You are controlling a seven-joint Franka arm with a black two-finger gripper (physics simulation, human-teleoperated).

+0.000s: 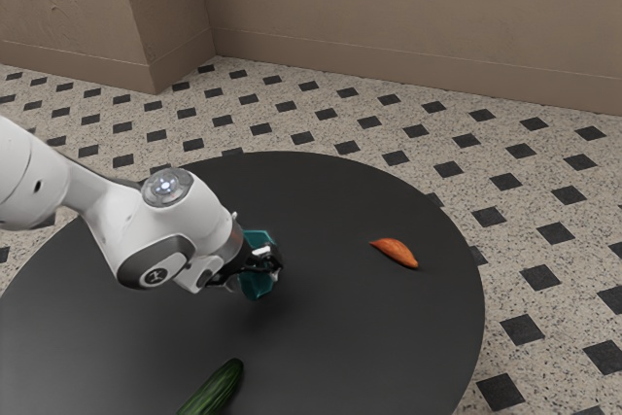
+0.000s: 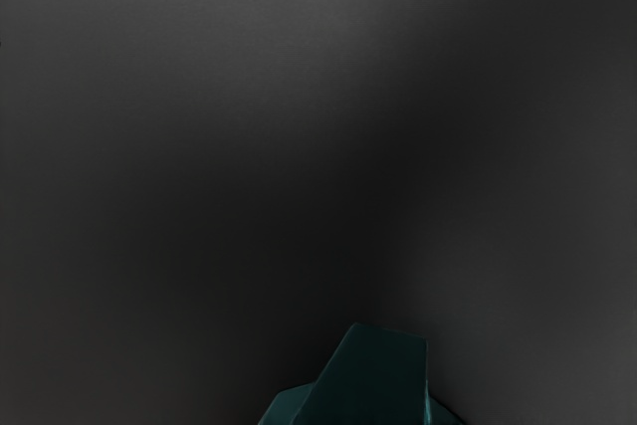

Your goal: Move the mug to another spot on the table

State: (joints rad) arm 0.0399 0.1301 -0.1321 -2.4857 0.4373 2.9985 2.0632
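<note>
The place reads as a room in a home, most likely a kitchen or dining corner, rendered in a simulator. Around the round black bench (image 1: 389,337) spreads a speckled tile floor (image 1: 544,172) set with small black diamond insets. Beyond the bench's far side, plain beige walls (image 1: 389,7) meet that floor along a baseboard (image 1: 408,57), with a boxed-out corner (image 1: 160,7) jutting into the room. The things at the bench are household ones: a teal mug (image 1: 258,283) near its middle, a green cucumber (image 1: 214,391) at its near edge and an orange, pointed vegetable (image 1: 395,252) toward its side at the exterior view's right.
</note>
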